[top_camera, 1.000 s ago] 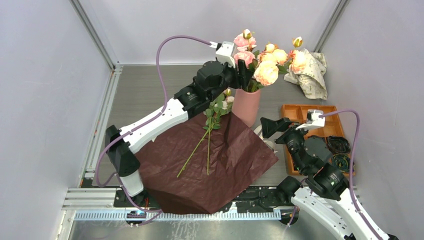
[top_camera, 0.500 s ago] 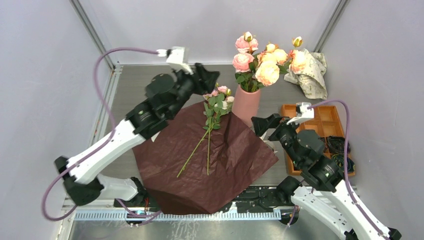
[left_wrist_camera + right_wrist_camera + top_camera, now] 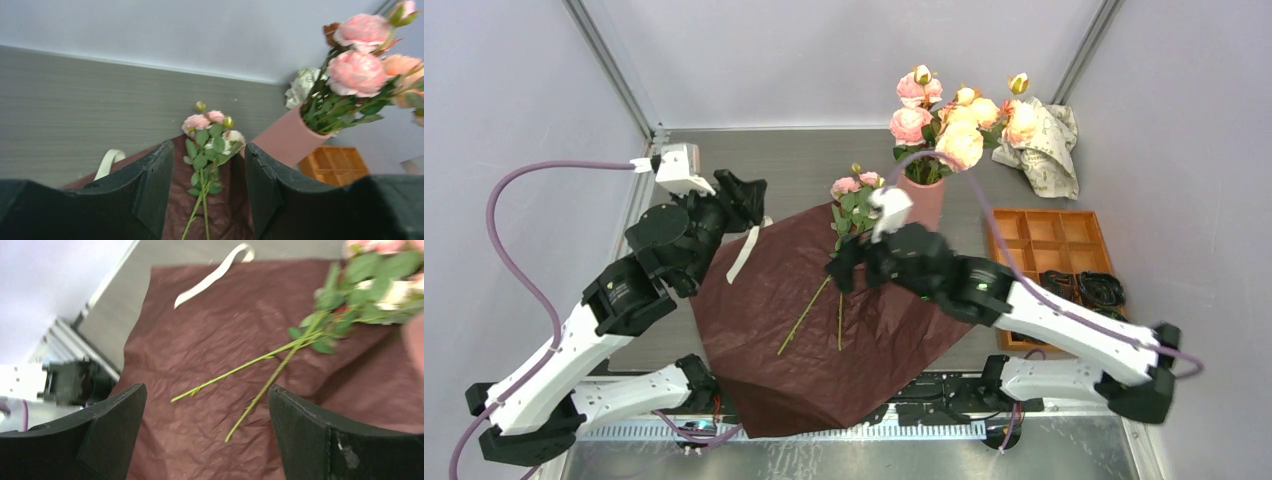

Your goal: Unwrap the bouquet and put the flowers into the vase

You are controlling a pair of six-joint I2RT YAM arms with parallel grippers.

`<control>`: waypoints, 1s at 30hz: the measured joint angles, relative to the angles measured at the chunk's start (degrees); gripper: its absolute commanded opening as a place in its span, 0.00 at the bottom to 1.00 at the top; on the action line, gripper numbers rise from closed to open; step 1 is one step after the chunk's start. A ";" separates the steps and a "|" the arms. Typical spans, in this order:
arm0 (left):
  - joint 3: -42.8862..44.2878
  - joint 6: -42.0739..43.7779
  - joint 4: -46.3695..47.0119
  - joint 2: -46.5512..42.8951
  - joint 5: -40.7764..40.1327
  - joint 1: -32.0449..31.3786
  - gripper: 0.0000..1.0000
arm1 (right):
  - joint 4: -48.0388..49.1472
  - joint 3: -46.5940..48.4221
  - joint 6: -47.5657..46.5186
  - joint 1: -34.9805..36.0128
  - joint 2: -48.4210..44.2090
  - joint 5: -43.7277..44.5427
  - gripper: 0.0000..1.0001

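Swinging across, the right gripper point(image 3: 206, 395) now hangs wide open over the two flowers point(image 3: 852, 205) left on the paper point(image 3: 754, 300) beside the vase point(image 3: 927, 205); the left gripper point(image 3: 209, 147) has backed off, open and empty. Thin, light, springy stems: I'd pinch mid-stem, clear of soft blooms

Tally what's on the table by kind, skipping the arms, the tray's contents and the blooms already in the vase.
vase: 1
loose flower stems: 2
dark red paper: 1
cream ribbon: 1
printed paper: 1
orange tray: 1
Total: 7
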 measured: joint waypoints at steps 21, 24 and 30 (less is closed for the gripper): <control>-1.46 -6.21 -14.84 -6.69 -5.95 0.00 0.53 | -17.70 35.01 2.60 -3.98 56.13 0.66 0.82; -1.46 -7.13 -15.91 -6.21 -5.53 0.00 0.53 | -18.80 39.78 2.60 -6.91 61.07 1.79 0.79; -1.46 -7.69 -17.44 -5.77 -4.48 0.00 0.53 | -21.07 44.89 2.67 -10.82 68.28 4.20 0.73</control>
